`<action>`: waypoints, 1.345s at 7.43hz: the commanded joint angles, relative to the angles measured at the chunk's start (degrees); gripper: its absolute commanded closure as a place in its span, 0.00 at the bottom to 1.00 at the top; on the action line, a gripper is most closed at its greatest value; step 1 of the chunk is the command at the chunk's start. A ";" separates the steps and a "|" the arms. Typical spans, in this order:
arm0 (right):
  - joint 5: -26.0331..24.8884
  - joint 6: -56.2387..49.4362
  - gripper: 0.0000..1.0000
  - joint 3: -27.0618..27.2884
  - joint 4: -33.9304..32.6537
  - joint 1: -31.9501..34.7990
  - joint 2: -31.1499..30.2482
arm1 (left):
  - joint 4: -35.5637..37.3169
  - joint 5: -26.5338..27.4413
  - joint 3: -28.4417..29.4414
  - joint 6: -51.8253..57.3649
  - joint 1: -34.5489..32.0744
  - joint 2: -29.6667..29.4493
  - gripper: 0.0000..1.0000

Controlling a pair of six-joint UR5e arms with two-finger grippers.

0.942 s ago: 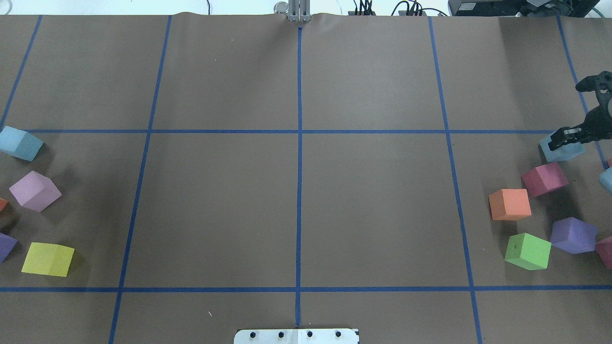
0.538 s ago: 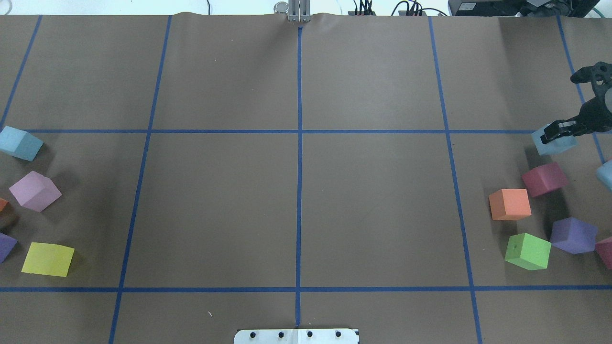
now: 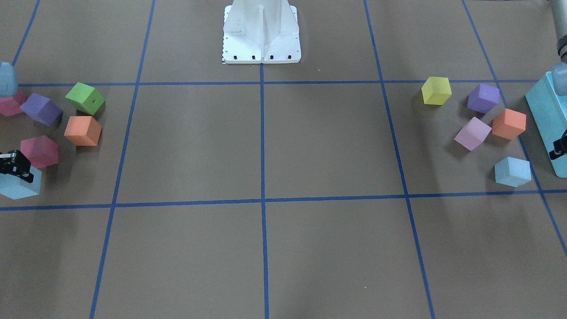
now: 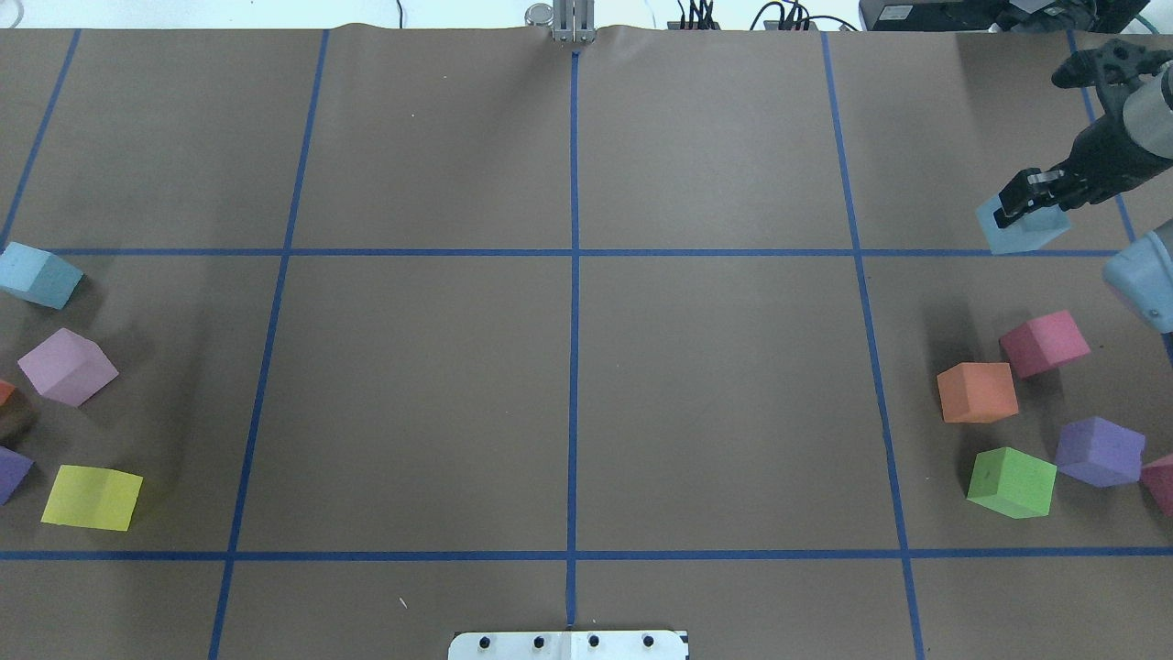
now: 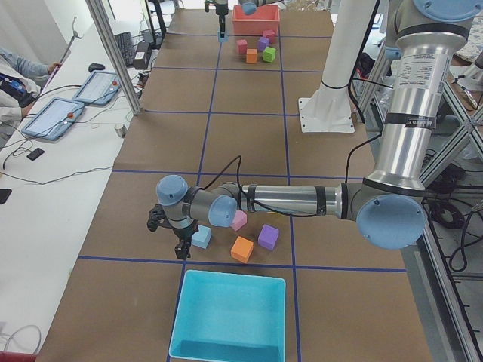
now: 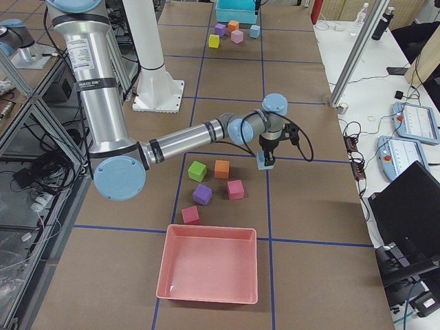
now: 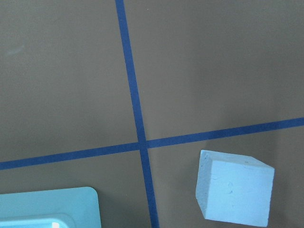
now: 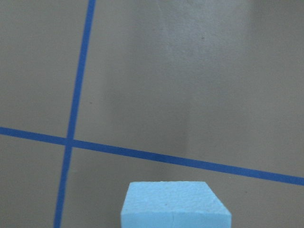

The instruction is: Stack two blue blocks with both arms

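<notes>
One pale blue block [image 4: 1022, 227] is between the fingers of my right gripper [image 4: 1028, 197], which is shut on it at the far right, over the cross tape line. The same block shows in the front view [image 3: 17, 187], in the right side view [image 6: 264, 163] and at the bottom of the right wrist view [image 8: 175, 204]. The other blue block [image 4: 37, 275] rests on the paper at the far left. It also shows in the left wrist view [image 7: 235, 190]. My left gripper [image 5: 181, 245] hovers beside it [image 5: 201, 237]; the gripper is open.
Pink [image 4: 1045, 342], orange [image 4: 977, 392], green [image 4: 1012, 482] and purple [image 4: 1100, 451] cubes lie on the right. Lilac [image 4: 67, 367] and yellow [image 4: 92, 497] cubes lie on the left. A turquoise bin [image 5: 230, 317] stands by the left arm, a red bin [image 6: 210, 271] by the right.
My right gripper has carried its blue block away from the pink cube, up and to the left in the overhead view. The other cubes have not moved.
</notes>
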 commanded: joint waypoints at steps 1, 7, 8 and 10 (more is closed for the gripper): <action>-0.85 1.27 0.44 6.72 -9.94 -3.31 4.37 | -0.97 0.12 1.03 -0.28 0.12 0.75 0.01; -8.57 23.93 0.44 9.47 -9.88 -18.43 11.92 | -12.85 0.64 1.75 -14.52 6.80 1.82 0.01; -9.99 26.74 0.44 9.47 -9.87 -20.46 12.72 | -12.50 0.56 1.74 -14.52 6.80 1.29 0.01; -12.62 31.32 0.44 9.29 -9.87 -23.62 14.40 | -10.57 -0.41 2.26 -14.52 6.80 -1.08 0.01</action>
